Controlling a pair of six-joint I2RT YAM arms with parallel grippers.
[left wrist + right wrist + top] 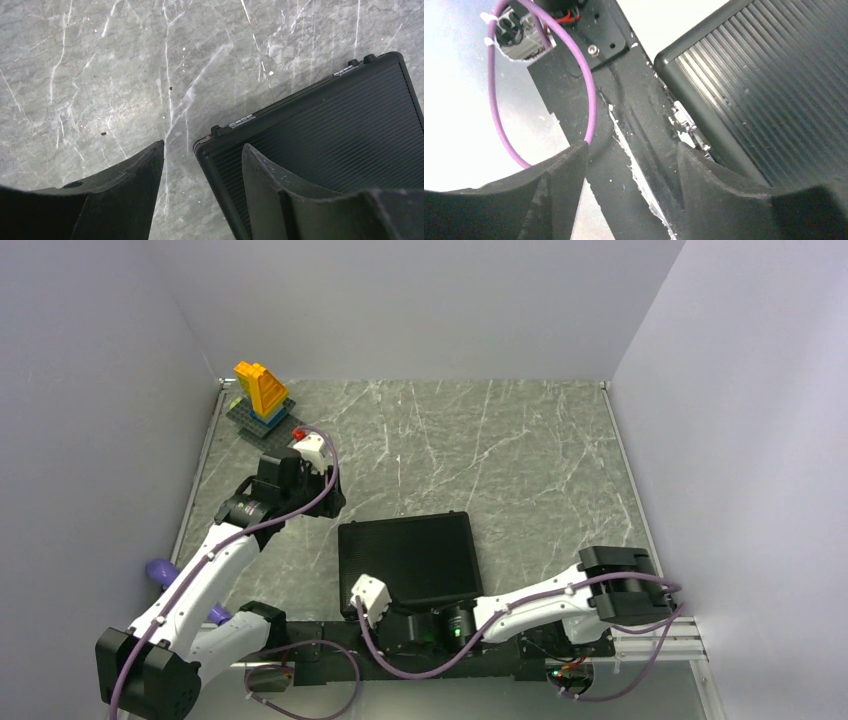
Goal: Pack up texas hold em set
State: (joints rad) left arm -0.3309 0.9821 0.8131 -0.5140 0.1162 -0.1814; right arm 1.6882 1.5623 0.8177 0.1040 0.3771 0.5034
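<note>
Closed black case (405, 558) flat on counter (520, 440), just beyond arm bases. No chips, cards or dice seen loose around case. Judged nearly done, latching perhaps remaining: silver latch (684, 122) on near edge of case, fastened or not unclear. Ribbed shell, rounded corners, hinges (241, 120) on far edge. Left end effector (202, 146) spread, empty, over far-left corner of case. Right end effector (633, 147) spread, empty, beside latch.
</note>
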